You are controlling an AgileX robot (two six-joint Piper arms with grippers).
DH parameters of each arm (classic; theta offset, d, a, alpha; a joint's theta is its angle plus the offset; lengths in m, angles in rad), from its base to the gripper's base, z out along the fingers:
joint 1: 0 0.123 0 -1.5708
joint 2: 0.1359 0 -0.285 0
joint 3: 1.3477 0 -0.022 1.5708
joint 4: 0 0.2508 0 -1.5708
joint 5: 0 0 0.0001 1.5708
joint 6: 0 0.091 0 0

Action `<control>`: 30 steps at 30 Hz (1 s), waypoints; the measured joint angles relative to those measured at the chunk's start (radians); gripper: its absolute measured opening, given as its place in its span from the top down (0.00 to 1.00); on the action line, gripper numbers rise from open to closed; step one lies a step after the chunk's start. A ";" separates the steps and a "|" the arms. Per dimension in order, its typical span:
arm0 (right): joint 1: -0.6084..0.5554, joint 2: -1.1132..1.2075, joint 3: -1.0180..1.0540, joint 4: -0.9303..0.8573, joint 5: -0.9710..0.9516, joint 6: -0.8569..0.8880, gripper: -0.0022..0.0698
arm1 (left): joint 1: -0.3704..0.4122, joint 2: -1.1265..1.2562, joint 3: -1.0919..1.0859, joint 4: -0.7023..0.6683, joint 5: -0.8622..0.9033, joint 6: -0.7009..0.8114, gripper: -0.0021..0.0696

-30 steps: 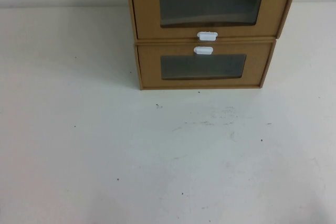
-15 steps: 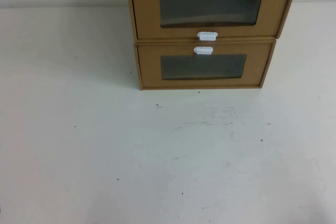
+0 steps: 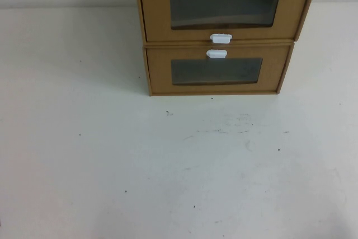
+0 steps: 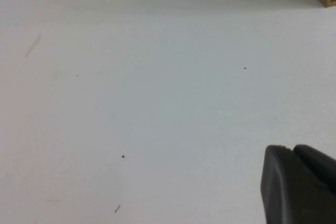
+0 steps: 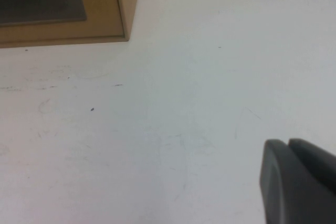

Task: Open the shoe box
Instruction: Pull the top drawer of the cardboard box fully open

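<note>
Risk, left side: the left gripper (image 4: 293,153) is far from the boxes. Judging by that, it cannot brace the stack, so a pull on a front could drag both boxes across the table (image 3: 168,166).
Risk, middle: the upper white tab (image 3: 221,38) and the lower white tab (image 3: 217,54) sit one just above the other. A slightly off approach could catch the wrong one or push between the two fronts. A hard tug on the upper shoe box (image 3: 224,6) could probably slide it off the lower shoe box (image 3: 218,71).
Risk, right side: the right gripper (image 5: 287,145) is pressed together. It would have to spread before reaching a tab, or it would only bump the cardboard.
Left gripper: low over bare table near the robot's side and outside the high view. Its dark fingers lie together with only a seam between them and hold nothing. Only a box corner shows far off.
Shoe boxes: stacked at the far edge of the table, a little right of centre. Both windowed fronts are closed, flush and facing the robot.
Right gripper: low over bare table, short of the stack's right front corner and outside the high view. It is closed on nothing and aimed toward the lower box.
</note>
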 joint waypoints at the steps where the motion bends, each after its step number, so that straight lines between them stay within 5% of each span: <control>1: 0.000 0.000 0.000 0.002 0.000 0.000 1.00 | 0.000 0.000 0.000 0.000 -0.005 0.000 0.98; 11: 0.000 0.000 0.000 0.017 -0.134 0.000 1.00 | 0.000 0.000 0.000 -0.018 -0.244 -0.009 0.98; 21: 0.000 0.000 0.000 0.023 -0.489 0.000 1.00 | 0.000 0.000 0.000 -0.023 -0.530 -0.159 0.98; 26: 0.000 0.000 0.000 0.027 -0.521 0.000 1.00 | 0.000 0.000 0.000 -0.025 -0.554 -0.159 0.98; 30: 0.000 0.000 0.000 0.039 -0.560 0.002 1.00 | 0.000 0.000 0.000 -0.031 -0.745 -0.262 0.98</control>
